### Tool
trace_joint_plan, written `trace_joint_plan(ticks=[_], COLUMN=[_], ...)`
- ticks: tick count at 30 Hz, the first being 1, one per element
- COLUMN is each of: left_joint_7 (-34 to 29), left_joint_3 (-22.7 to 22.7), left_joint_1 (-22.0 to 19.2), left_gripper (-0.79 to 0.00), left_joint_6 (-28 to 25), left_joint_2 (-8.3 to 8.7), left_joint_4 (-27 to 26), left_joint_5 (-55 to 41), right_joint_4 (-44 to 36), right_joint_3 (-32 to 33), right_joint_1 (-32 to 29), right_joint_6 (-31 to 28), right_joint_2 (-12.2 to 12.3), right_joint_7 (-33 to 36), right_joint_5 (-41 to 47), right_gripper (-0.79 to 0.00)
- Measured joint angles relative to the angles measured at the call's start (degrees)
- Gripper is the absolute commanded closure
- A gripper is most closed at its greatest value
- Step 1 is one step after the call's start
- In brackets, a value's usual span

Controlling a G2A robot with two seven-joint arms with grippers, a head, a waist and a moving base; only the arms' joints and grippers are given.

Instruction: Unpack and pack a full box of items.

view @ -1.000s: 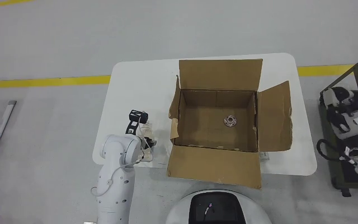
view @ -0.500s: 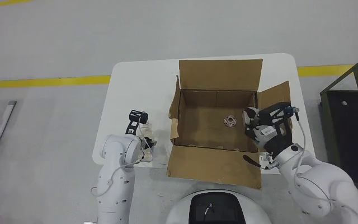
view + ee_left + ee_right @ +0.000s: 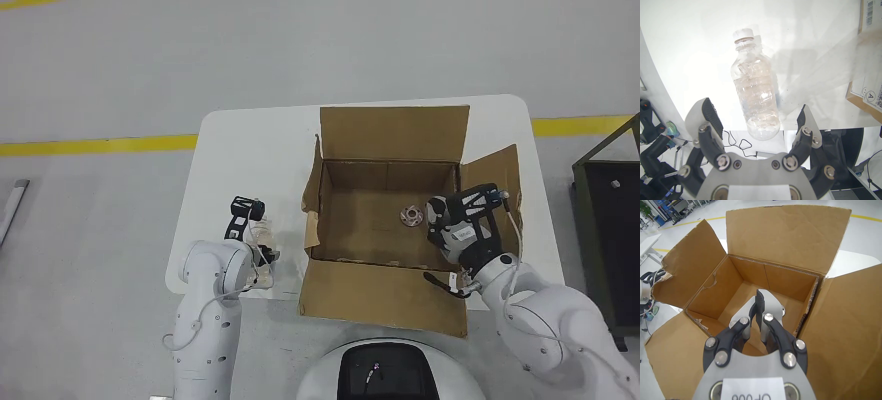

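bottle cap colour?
White cap, on the clear plastic bottle. Shows best in the left wrist view.

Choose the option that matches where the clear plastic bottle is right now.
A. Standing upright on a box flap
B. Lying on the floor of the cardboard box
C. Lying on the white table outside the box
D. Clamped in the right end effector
C: the left wrist view shows the clear bottle lying on its side on the white table, apart from the cardboard box, with the left end effector open around its base.
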Motion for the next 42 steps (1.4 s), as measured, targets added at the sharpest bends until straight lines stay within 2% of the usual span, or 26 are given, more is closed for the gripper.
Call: trace_joint_plan(ticks=[14, 19, 22, 26, 32, 37, 42], left_joint_7=[0.00, 0.00, 0.00, 0.00, 0.00, 0.00, 0.00], left_joint_3=[0.00, 0.00, 0.00, 0.00, 0.00, 0.00, 0.00], left_joint_1=[0.00, 0.00, 0.00, 0.00, 0.00, 0.00, 0.00], left_gripper=[-0.785, -0.785, -0.785, -0.785, -0.785, -0.785, -0.785], left_joint_6=[0.00, 0.00, 0.00, 0.00, 0.00, 0.00, 0.00], left_joint_2=[0.00, 0.00, 0.00, 0.00, 0.00, 0.00, 0.00], left_joint_4=[0.00, 0.00, 0.00, 0.00, 0.00, 0.00, 0.00], left_joint_5=[0.00, 0.00, 0.00, 0.00, 0.00, 0.00, 0.00], right_joint_4=[-0.11, 0.32, 1.60, 6.12, 15.64, 22.65, 23.36], right_joint_3=[-0.42, -2.72, -5.79, -10.08, -14.31, -16.25, -16.30], right_joint_1=[-0.28, 2.27, 5.22, 10.47, 19.18, 23.65, 23.93], right_joint_6=[0.10, 4.61, 7.80, 11.58, 12.39, 13.16, 13.74], right_joint_2=[0.03, -0.25, -0.52, -1.11, -2.11, -2.95, -3.03], right_joint_7=[-0.92, 1.24, 4.17, 11.42, 22.78, 25.90, 26.07], right_joint_5=[-1.06, -4.17, -9.66, -15.99, -20.42, -20.96, -20.76], right_gripper=[0.000, 0.000, 0.000, 0.000, 0.000, 0.000, 0.000])
